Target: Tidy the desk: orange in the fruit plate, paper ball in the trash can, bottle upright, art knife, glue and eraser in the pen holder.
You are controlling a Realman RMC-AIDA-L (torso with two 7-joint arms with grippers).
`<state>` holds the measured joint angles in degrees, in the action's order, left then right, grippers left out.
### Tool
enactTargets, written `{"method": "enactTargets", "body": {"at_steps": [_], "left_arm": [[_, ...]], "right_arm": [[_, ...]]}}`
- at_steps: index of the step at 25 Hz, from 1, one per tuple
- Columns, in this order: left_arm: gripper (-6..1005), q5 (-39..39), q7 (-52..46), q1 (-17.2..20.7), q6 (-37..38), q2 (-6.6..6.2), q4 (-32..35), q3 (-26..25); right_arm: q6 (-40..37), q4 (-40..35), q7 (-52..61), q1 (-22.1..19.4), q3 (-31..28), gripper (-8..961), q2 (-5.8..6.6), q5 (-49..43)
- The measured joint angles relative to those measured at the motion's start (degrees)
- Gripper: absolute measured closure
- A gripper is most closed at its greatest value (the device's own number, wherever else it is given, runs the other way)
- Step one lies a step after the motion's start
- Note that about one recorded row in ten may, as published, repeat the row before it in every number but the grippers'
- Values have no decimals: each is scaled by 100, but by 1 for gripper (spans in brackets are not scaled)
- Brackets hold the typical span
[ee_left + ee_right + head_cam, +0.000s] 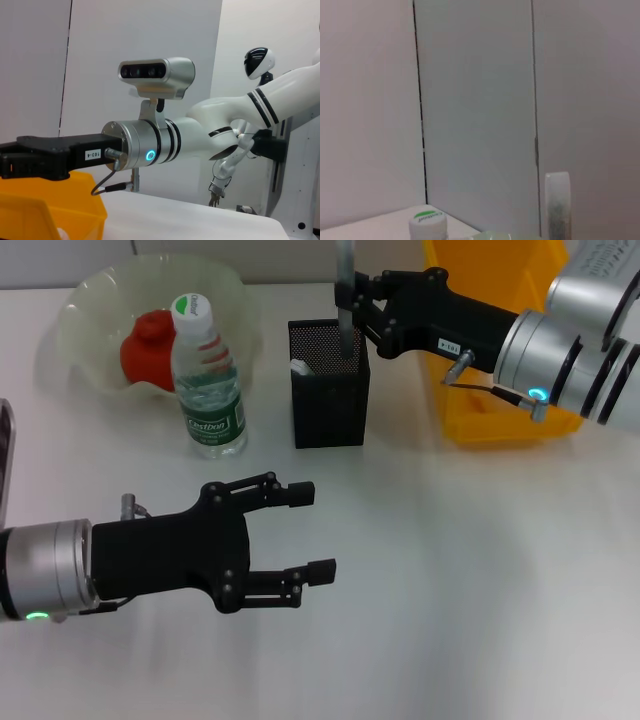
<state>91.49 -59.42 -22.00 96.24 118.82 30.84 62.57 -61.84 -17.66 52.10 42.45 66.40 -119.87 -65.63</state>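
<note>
One white bench (pixel 480 570), carrying all items listed.

One wide pale-green translucent fruit plate with a wavy rim (pixel 90 315), at the far left of the bench. Contents: one red-orange orange with lumpy skin and a puckered top (pixel 148 348), lying inside the plate.

One clear plastic water bottle with a dark green label and a white-and-green cap (pixel 207 380), standing upright just in front of the fruit plate, partly overlapping it in the head view. Its cap also shows in the right wrist view.

One black square metal-mesh pen holder (pixel 329 398), upright, to the right of the bottle and apart from it. A small white tip shows at its inner left corner; what it belongs to cannot be told.

One bright yellow rectangular plastic trash can (pixel 490 390), at the far right, largely covered by the right arm.

One slim grey metallic stick, the art knife (pixel 345 300), held upright, its lower end inside the mouth of the pen holder.

One right gripper (pixel 352 308), above the pen holder, fingers closed on the grey stick.

One left gripper (pixel 310 532), low over the near bench, well apart from the objects, fingers spread wide and holding nothing.
</note>
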Motion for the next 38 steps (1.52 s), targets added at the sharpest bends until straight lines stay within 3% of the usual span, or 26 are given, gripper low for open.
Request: {"method": "enactTargets", "body": {"at_steps": [12,22,29,38], "left_arm": [[171,-51,0,-15,15,1,-22,9],[171,-60,0,-15,36,1,-26,14],[171,-62,0,-15,37,1,-25,10],[170,-74,0,-18,34,0,-25,1]], "right_arm": [[264,73,-52,155,424,767,-1,-2],[247,-30,51,77,382,422,-1,68],[-394,-414,98,-331,414,137,0,94],[-1440,-856,74,-1347,352,130,29,94]]}}
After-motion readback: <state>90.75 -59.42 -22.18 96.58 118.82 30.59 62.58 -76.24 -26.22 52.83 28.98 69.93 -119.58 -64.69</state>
